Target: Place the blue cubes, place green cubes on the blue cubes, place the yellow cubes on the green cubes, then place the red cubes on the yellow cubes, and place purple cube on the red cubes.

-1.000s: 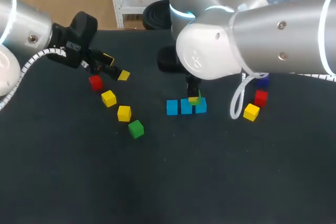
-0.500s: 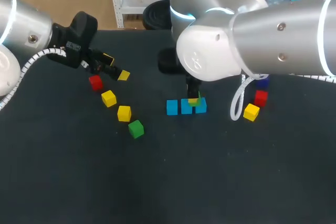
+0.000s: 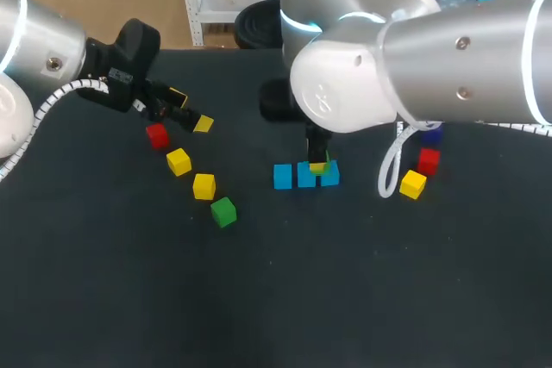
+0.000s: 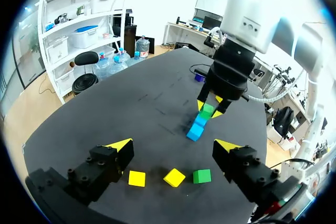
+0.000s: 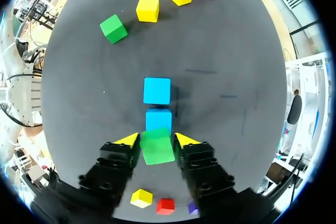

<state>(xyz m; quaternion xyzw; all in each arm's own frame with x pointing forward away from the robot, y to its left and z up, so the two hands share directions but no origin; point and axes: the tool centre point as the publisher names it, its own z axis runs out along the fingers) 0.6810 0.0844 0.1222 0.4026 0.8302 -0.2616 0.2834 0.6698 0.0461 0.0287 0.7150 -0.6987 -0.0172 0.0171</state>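
1. Your right fingers [image 5: 157,141] are closed on a held green cube [image 5: 157,150], with 1 yellow tip on each side of it.
2. That cube sits over the right end of the row of 3 blue cubes [image 3: 283,176] near the middle of the table [image 3: 345,299]. You cannot tell whether it rests on the blue cube below.
3. Your left fingers [image 3: 190,109] stand wide apart and hold nothing, above the table's far left part.
4. Just beside them, a line of loose cubes runs toward the near edge: a left red cube [image 3: 157,135], 2 left yellow cubes [image 3: 178,161], then a loose green cube [image 3: 223,211].
5. To the right of the blue row, apart from it, lie a right yellow cube [image 3: 413,184], a right red cube [image 3: 429,161] and, farthest back, a purple cube [image 3: 430,134] partly hidden behind your right arm [image 3: 448,58].
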